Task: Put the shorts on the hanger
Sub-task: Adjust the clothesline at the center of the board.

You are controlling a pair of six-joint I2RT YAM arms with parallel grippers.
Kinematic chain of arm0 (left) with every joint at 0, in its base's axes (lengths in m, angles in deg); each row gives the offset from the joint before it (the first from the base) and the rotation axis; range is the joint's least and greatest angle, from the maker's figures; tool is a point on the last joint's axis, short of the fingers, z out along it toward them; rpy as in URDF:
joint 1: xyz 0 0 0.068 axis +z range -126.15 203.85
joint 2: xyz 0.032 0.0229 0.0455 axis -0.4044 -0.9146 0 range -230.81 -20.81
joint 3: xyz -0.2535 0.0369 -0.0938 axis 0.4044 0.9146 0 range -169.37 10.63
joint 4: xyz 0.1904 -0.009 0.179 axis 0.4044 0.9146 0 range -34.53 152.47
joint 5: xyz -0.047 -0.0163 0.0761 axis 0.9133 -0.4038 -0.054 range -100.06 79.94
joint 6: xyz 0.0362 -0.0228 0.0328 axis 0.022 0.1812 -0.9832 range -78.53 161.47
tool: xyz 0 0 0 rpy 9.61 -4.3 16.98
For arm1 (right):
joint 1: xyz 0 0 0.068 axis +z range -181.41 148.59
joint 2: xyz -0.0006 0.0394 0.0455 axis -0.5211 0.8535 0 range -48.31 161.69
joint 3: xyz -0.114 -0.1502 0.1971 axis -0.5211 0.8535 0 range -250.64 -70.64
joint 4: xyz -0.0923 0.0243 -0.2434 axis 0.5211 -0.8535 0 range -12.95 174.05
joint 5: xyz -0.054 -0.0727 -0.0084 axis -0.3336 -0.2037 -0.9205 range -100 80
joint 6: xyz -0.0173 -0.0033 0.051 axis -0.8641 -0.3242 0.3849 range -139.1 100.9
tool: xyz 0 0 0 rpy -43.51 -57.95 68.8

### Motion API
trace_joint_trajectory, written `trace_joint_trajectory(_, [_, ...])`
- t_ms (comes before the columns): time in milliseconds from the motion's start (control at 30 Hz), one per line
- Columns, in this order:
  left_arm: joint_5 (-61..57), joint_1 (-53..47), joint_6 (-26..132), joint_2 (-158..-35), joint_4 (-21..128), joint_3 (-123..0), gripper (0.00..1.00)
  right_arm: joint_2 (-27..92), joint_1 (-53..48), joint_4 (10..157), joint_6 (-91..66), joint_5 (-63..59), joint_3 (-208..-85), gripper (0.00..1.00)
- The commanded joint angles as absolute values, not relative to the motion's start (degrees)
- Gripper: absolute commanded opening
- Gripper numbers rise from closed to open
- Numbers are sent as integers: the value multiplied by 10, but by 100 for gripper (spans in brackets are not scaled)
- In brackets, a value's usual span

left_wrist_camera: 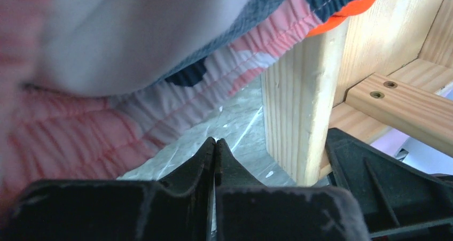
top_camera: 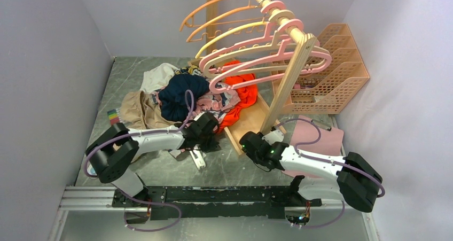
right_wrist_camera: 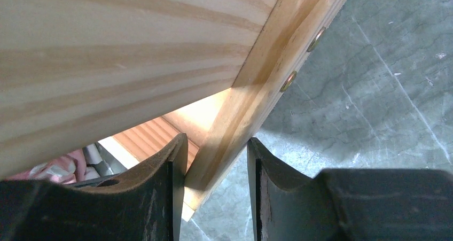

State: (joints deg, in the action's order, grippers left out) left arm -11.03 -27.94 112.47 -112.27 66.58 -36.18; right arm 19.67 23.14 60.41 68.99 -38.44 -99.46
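The pink shorts with the navy print lie in the clothes pile beside the wooden rack. Their gathered waistband fills the left wrist view, just above and left of my left gripper. That gripper is shut with its fingertips pressed together and nothing between them, low over the table. Pink hangers hang on the rack's rail, the hanger among them. My right gripper is closed on the front corner of the rack's base. The base edge sits between its jaws against the left finger and the right one.
A dark navy garment, an orange-red garment and a beige one share the pile. The rack's slanted post stands between the arms. Orange and yellow hangers hang further back. An orange basket and a pink sheet are on the right.
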Motion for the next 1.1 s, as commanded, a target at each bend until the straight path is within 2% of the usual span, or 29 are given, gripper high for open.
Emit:
trace_joint_trajectory(0, [-152,-275,1097,-1068,705,-363,7,248,259,584,378,-322,-977,0])
trace_joint_trajectory(67, [-174,-268,1077,-1038,720,-368,8,242,260,586,382,-321,-976,0])
trace_joint_trajectory(133, [-190,-247,1049,-1006,730,-374,14,242,260,590,384,-317,-975,0])
trace_joint_trajectory(233, [-203,-184,997,-956,729,-376,28,242,260,598,382,-313,-971,0])
trace_joint_trajectory(367, [-143,-45,890,-919,661,-381,48,236,260,609,377,-308,-966,0])
trace_joint_trajectory(467, [-75,38,805,-962,580,-427,58,233,260,620,370,-304,-964,0])
trace_joint_trajectory(700, [-38,89,677,-1133,492,-605,68,262,258,653,332,-282,-976,0])
trace_joint_trajectory(800, [24,124,694,-1180,434,-646,82,267,257,668,323,-266,-974,0])
trace_joint_trajectory(867, [90,147,706,-1217,433,-689,99,271,257,679,319,-255,-967,0])
trace_joint_trajectory(1067, [136,167,689,-1251,302,-681,99,291,255,706,311,-227,-947,0])
